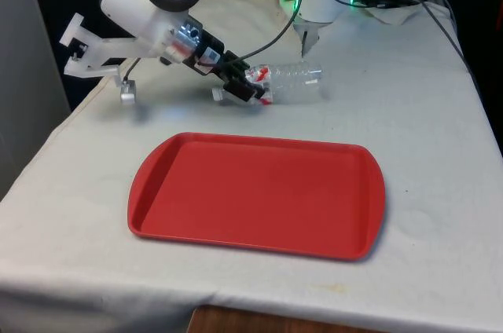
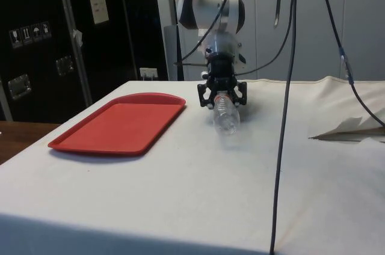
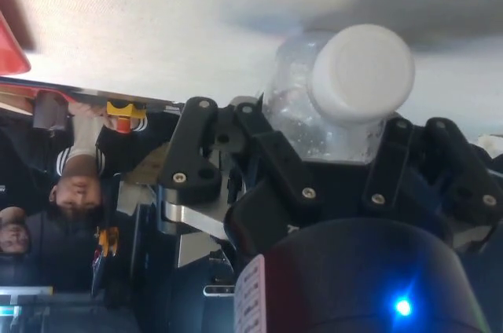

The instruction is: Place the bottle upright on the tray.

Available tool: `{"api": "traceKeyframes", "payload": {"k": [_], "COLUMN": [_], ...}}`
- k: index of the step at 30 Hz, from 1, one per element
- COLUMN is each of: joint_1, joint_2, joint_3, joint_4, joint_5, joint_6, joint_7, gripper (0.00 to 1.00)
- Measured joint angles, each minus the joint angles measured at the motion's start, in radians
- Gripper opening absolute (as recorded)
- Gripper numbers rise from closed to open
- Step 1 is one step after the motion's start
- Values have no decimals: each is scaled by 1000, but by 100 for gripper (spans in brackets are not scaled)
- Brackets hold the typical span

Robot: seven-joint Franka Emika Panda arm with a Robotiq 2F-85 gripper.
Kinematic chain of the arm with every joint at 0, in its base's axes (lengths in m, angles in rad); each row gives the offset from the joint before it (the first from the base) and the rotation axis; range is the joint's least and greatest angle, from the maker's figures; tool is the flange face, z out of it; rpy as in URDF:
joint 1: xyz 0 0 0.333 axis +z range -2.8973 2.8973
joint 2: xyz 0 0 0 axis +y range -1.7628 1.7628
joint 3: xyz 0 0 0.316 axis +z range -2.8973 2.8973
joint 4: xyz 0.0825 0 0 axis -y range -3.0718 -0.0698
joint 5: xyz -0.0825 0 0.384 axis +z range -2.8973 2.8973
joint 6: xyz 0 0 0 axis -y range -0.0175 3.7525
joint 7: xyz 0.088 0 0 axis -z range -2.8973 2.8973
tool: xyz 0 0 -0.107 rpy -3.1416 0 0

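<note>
we can make out the bottle's [image 1: 292, 82] cap end in the front view, it's sticking out left of the gripper [image 1: 245, 91]; in the side view the gripper [image 2: 221, 94] covers that same end and we see mostly the clear base pointing toward the camera. in the wrist view the white cap [image 3: 362, 72] and clear shoulder of the bottle [image 3: 302, 109] show, but the body beyond is out of sight. label on the bottle reads as red and white, text too small to tell. the arm's upper part is cut off at the frame edge in front and side views.

counts: 1 bottle, 1 red tray [image 1: 196, 227], 1 gripper. in the wrist view we also see 2 people [image 3: 75, 192] past the table edge, partly cropped.

gripper state: fingers [image 3: 192, 152] closed in around the bottle's neck end, one each side, touching it as far as we can tell, so it has hold of the bottle. the bottle lies on its side on the white cloth [image 1: 424, 129], stretching away from the fingertips. tray sits apart from the gripper, flat on the cloth, nearer the front cam than the gripper; in the side view the tray [image 2: 120, 124] is beside the gripper, not touching the bottle [image 2: 226, 116].
</note>
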Motion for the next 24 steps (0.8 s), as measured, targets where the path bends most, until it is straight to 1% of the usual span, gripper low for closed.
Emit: {"api": "traceKeyframes", "payload": {"k": [7,12,15,17,24], "joint_1": [5,15,17,17,25], "joint_2": [-8,-51,-67,-67,-114], "joint_3": [-8,-21,-24,-24,-34], "joint_4": [0,-9,-13,-13,-20], "joint_5": [-2,-28,-36,-36,-68], "joint_6": [-1,-7,-7,-7,-10], "joint_7": [4,29,37,37,68], "gripper": [0,0,0,0,0]}}
